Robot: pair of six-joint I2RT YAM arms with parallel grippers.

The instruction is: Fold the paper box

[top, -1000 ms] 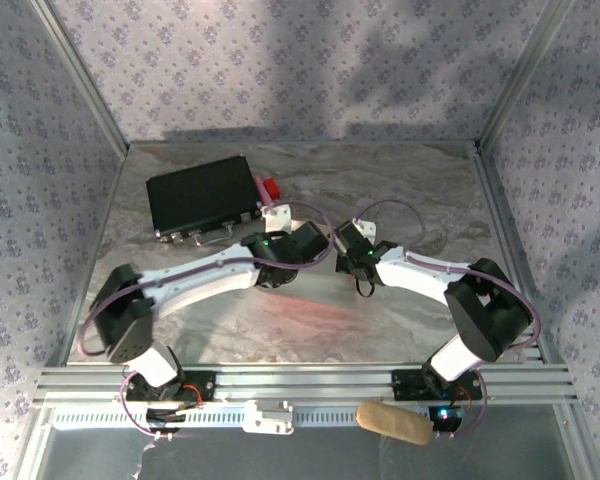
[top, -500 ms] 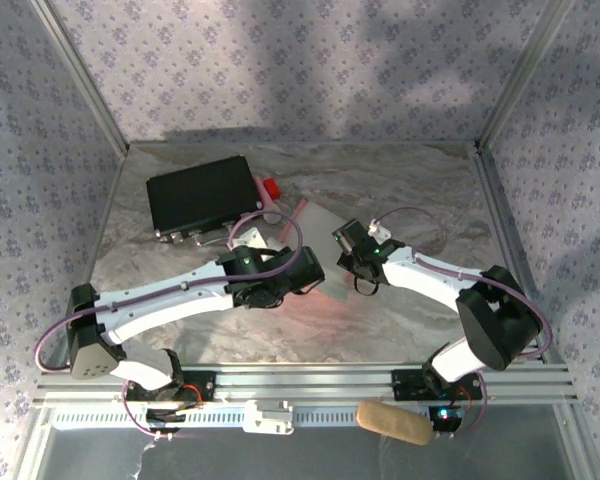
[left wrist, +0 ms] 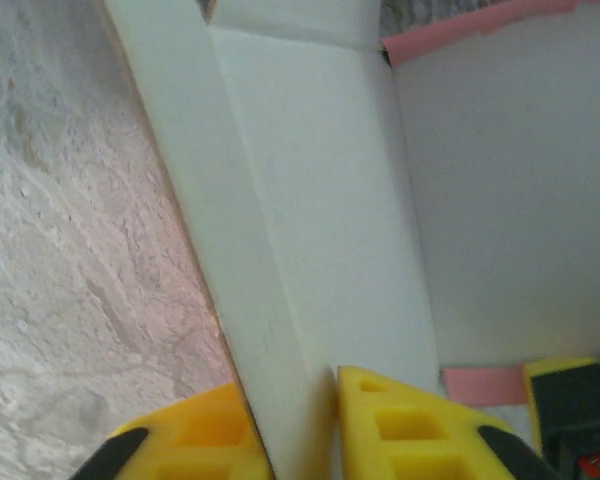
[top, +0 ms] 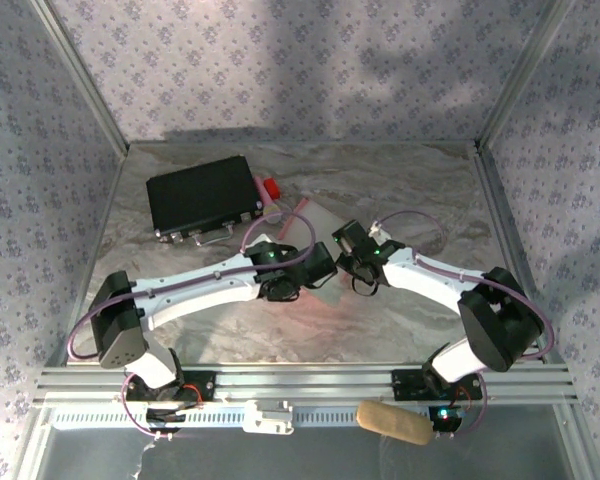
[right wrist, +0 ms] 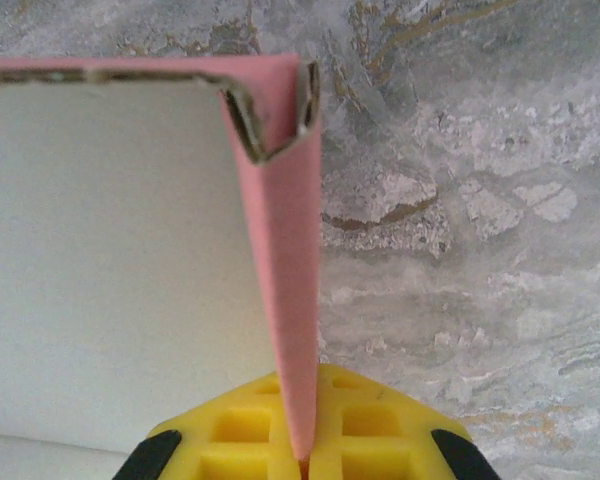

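Yellow gridded fingers (right wrist: 245, 445) pinch the paper box (right wrist: 280, 300), seemingly corrugated pink cardboard.

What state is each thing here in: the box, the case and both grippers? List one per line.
paper box: partly folded along its creases, whitish inside showing, not closed up.
left gripper: shut on a paper box panel.
right gripper: shut on a pink paper box wall.
black case: lying flat, apart from both grippers.

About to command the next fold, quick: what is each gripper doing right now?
Left gripper: closed on a whitish inner panel of the paper box.
Right gripper: closed on a pink wall of the paper box.
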